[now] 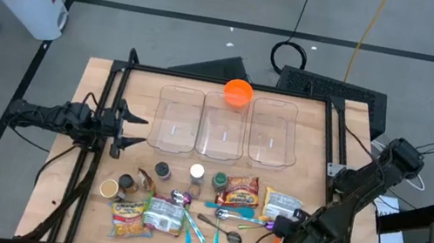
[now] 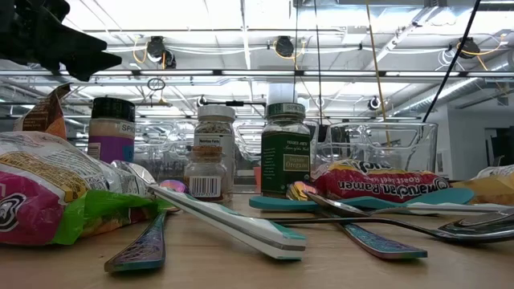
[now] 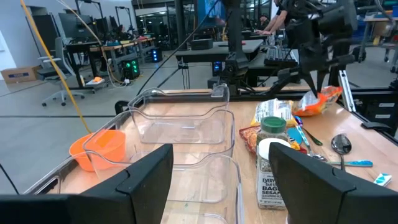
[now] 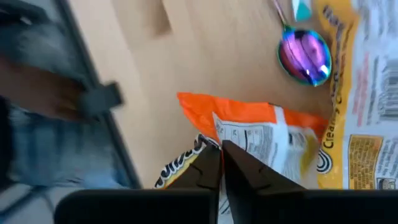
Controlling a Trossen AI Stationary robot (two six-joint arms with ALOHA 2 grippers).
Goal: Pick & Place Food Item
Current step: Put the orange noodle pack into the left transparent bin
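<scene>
- Orange, crinkled foil makes up the snack packet point(image 4: 261, 134), a flat pouch with a white printed label; it lies on the wooden table point(image 1: 107, 94) at the near right corner, just beside a yellow-and-white packet point(image 4: 364, 112).
- Pressed together on the packet's edge, the right gripper point(image 4: 222, 163) pinches the foil between its two dark tapered fingers.
- Just beyond the packet lies a spoon point(image 4: 305, 55) with a glossy iridescent purple bowl.
- In the high view the right gripper point(image 1: 294, 240) sits low over the table's right front corner, next to the row of packets and cutlery.
- Three clear plastic bins point(image 1: 225, 125), rectangular with rounded corners, stand side by side at the table's far half; a small orange bowl point(image 1: 238, 92) stands just behind the middle one.
- Round spice jars point(image 1: 197, 172) stand in a loose row between bins and packets.
- At the table's left edge, well apart from the food, the left gripper point(image 1: 134, 128) hangs with fingers spread, holding nothing.
</scene>
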